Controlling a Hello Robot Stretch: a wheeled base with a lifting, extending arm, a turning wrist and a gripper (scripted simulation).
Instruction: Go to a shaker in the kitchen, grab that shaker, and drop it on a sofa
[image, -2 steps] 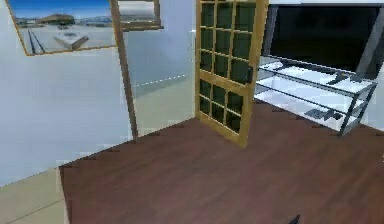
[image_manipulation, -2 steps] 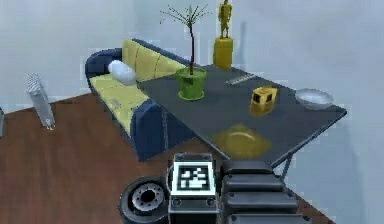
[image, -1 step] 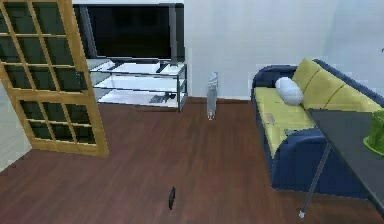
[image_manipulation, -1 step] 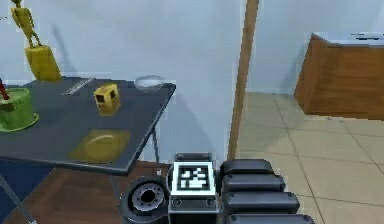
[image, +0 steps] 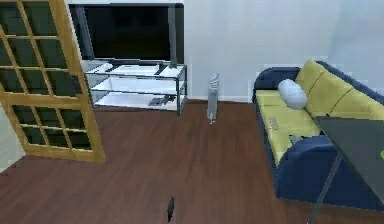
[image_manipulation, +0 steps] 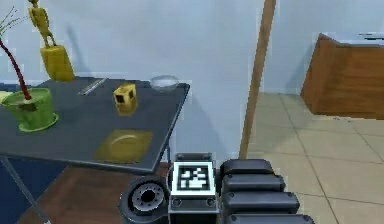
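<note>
1. Forward view: wooden glass-paned door (image: 40, 80) at left, blue sofa with yellow cushions (image: 300, 125) at right.
2. Arm side view: small yellow cube (image_manipulation: 125, 97) on dark grey table (image_manipulation: 80, 125); cannot tell what it is.
3. Dark gripper (image_manipulation: 147, 199) at bottom edge; cannot tell whether it holds anything.

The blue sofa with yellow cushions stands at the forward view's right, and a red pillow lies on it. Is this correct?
Not quite: the pillow on the blue sofa is white, not red, as the forward view shows. The rest is correct.
</note>
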